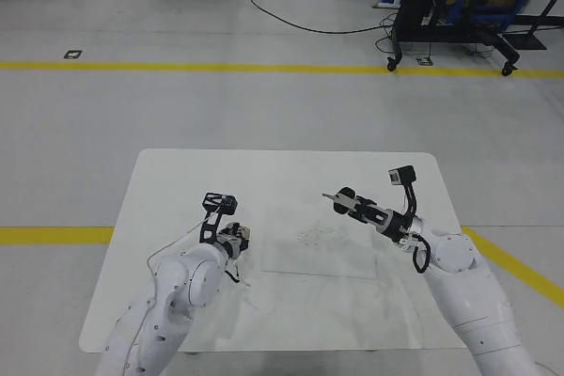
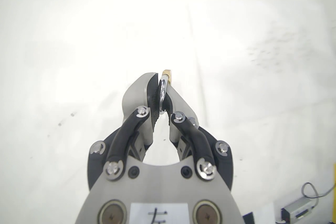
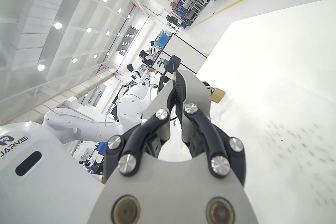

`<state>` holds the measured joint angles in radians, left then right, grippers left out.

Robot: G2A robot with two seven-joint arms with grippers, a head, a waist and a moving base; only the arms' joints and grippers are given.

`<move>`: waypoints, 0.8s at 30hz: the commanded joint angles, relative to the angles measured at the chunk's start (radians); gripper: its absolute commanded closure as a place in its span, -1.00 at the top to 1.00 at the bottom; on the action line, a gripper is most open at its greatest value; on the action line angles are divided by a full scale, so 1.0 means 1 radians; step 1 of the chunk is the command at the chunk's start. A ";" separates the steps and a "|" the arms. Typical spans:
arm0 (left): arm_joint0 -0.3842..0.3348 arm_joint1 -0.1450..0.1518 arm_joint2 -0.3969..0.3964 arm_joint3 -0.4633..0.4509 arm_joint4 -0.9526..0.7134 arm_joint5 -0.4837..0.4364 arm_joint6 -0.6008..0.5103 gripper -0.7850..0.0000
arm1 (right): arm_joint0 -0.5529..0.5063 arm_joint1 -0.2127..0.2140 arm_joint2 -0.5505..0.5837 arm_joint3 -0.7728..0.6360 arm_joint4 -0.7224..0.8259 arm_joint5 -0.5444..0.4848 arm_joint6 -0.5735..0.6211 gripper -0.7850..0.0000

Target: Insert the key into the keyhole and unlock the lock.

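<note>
The left end effector [image 2: 159, 83] is clenched on the silver shackle of a brass padlock [image 2: 167, 76], over the near-left part of the white surface [image 1: 282, 174]. The right end effector [image 1: 341, 198] is farther right, well apart from the lock. It is closed on a thin silver piece pointing left, most likely the key [image 1: 329, 196]. I cannot tell which way the keyhole faces, so the lock should first be turned to face the key. Then align blade with slot, approach slowly and straight, and twist only once seated, with the left grip bracing against the torque.
</note>
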<state>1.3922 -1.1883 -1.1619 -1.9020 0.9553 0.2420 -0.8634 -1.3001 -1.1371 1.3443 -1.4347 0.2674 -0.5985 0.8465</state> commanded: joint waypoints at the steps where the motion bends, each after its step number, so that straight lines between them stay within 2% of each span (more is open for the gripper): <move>1: 0.034 0.000 -0.072 0.024 -0.234 -0.113 0.116 -1.00 | 0.000 0.000 0.000 0.000 0.000 0.000 0.000 -1.00; 5: 0.069 -0.002 -0.157 0.081 -0.602 -0.386 0.205 -1.00 | 0.000 0.000 0.000 0.000 0.000 0.000 0.000 -1.00; 7: 0.059 -0.001 -0.182 0.132 -0.755 -0.513 0.184 -1.00 | 0.000 0.000 0.000 0.000 0.000 0.000 0.000 -1.00; 9: 0.033 0.002 -0.189 0.174 -0.815 -0.598 0.134 -1.00 | 0.000 0.000 0.000 0.000 0.000 0.000 0.000 -1.00; 10: 0.016 0.005 -0.190 0.187 -0.790 -0.621 0.109 -1.00 | 0.000 0.000 0.000 0.000 0.000 0.000 0.000 -1.00; 18: 0.021 0.004 -0.187 0.191 -0.807 -0.612 0.124 -1.00 | 0.000 0.000 0.000 0.000 0.000 0.000 0.000 -1.00; 21: 0.022 -0.002 -0.164 0.245 -0.979 -0.613 0.122 -1.00 | 0.000 0.000 0.000 0.000 0.000 0.000 0.000 -1.00; 24: 0.004 -0.009 -0.143 0.331 -1.213 -0.660 0.057 -1.00 | 0.000 -0.008 -0.041 -0.009 0.073 0.040 0.002 -1.00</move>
<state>1.4041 -1.1948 -1.3145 -1.6150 -0.1177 -0.3941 -0.7689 -1.3044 -1.1411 1.3279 -1.4427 0.2874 -0.5821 0.8431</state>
